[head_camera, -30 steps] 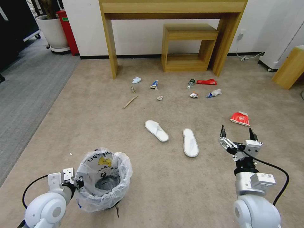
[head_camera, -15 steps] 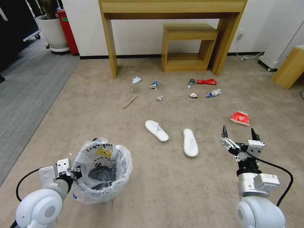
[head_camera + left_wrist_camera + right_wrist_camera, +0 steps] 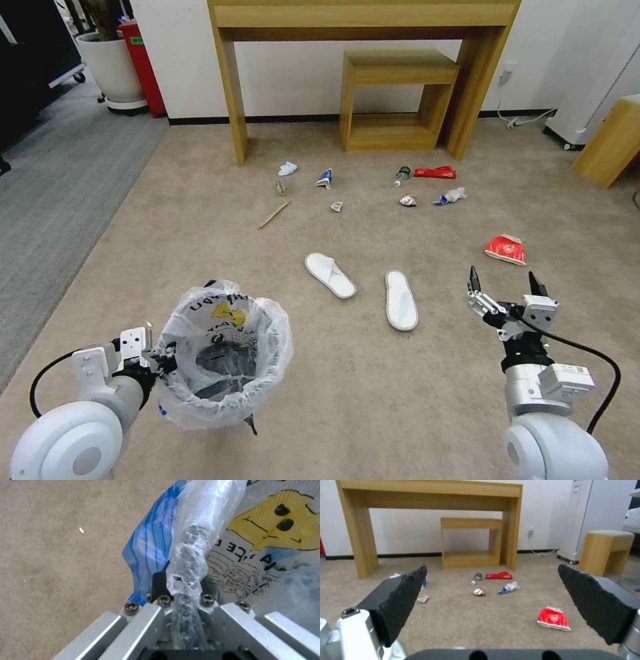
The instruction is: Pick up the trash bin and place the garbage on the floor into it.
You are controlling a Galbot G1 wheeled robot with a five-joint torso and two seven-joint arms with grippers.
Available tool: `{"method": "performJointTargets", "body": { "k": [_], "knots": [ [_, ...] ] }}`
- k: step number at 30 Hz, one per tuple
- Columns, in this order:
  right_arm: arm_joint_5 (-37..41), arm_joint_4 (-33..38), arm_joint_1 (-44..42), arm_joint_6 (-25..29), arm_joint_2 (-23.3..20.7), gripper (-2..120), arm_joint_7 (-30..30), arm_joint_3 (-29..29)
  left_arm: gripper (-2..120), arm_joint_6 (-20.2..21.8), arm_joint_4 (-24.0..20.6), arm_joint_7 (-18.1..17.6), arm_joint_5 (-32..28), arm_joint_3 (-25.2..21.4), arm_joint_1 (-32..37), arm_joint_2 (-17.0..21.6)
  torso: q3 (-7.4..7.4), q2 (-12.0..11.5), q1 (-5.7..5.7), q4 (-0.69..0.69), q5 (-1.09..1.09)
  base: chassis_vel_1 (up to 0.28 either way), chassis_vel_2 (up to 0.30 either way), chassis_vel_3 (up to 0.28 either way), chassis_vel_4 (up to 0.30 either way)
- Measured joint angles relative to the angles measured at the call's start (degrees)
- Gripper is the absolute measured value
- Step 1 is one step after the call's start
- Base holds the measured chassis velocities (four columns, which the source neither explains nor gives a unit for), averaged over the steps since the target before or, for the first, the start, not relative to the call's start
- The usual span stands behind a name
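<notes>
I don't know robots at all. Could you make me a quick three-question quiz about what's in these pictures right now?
1. True or false: the left gripper is clamped on the rim of the small round bag-lined trash bin.
2. What is the right gripper doing? A) holding a slipper B) open, holding nothing C) shut on the cup
3. Fill in: the crushed red-white cup lies on the beige short-pile ____.

Key: 1 true; 2 B; 3 carpet.
</notes>
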Motion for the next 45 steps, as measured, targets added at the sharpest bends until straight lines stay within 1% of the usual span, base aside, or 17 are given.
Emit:
{"method": "performJointTargets", "body": {
  "k": [2, 5, 6, 9, 16, 24, 31, 45],
  "knots": [
    [0.04, 0.05, -0.05, -0.04, -0.01, 100, 0.05, 0.04, 0, 0.00, 0.56, 0.00, -0.15, -0.15, -0.30, 0.24, 0.00, 0.00, 0.00, 0.00, 0.00, 0.000, 0.000, 0.000, 0.000],
    [0.06, 0.09, -0.13, -0.08, -0.04, 100, 0.22, 0.23, 0, -0.03, 2.98, 0.05, -0.74, -0.76, -1.45, 0.75, 0.00, 0.00, 0.00, 0.00, 0.00, 0.000, 0.000, 0.000, 0.000],
    [0.06, 0.09, -0.13, -0.08, -0.04, 100, 0.22, 0.23, 0, -0.03, 2.98, 0.05, -0.74, -0.76, -1.45, 0.75, 0.00, 0.00, 0.00, 0.00, 0.00, 0.000, 0.000, 0.000, 0.000],
    [0.04, 0.30, -0.27, -0.10, 0.47, 100, 0.39, 0.40, 0, -0.51, 6.85, 0.58, -1.04, -1.43, -2.56, 1.20, 0.00, 0.00, 0.00, 0.00, 0.00, 0.000, 0.000, 0.000, 0.000],
    [-0.21, 0.58, -0.54, -0.21, 1.47, 100, 0.75, 0.18, 0, -0.81, 8.77, 1.40, -1.04, -1.82, -2.94, 0.99, 0.00, 0.00, 0.00, 0.00, -0.01, 0.000, 0.000, 0.000, 0.000],
    [0.90, 1.10, -0.05, -0.54, 1.87, 100, 1.36, 0.11, 0, -0.97, 9.03, 1.58, -0.98, -2.02, -2.87, 0.72, 0.00, 0.00, 0.00, 0.00, 0.00, 0.000, 0.000, 0.000, 0.000],
    [0.28, 1.45, -0.43, -0.69, 1.85, 100, 1.50, 0.60, 0, -1.04, 8.98, 1.60, -0.95, -2.06, -2.88, 0.73, 0.00, 0.00, 0.00, 0.00, 0.00, 0.000, 0.000, 0.000, 0.000],
    [-0.89, 2.12, -0.89, -0.98, 1.80, 100, 0.02, 1.64, 0, -1.17, 8.20, 1.75, 0.28, -1.25, -2.48, -0.64, 0.00, 0.00, 0.00, 0.00, 0.01, 0.000, 0.000, 0.000, 0.000]
  ]
}}
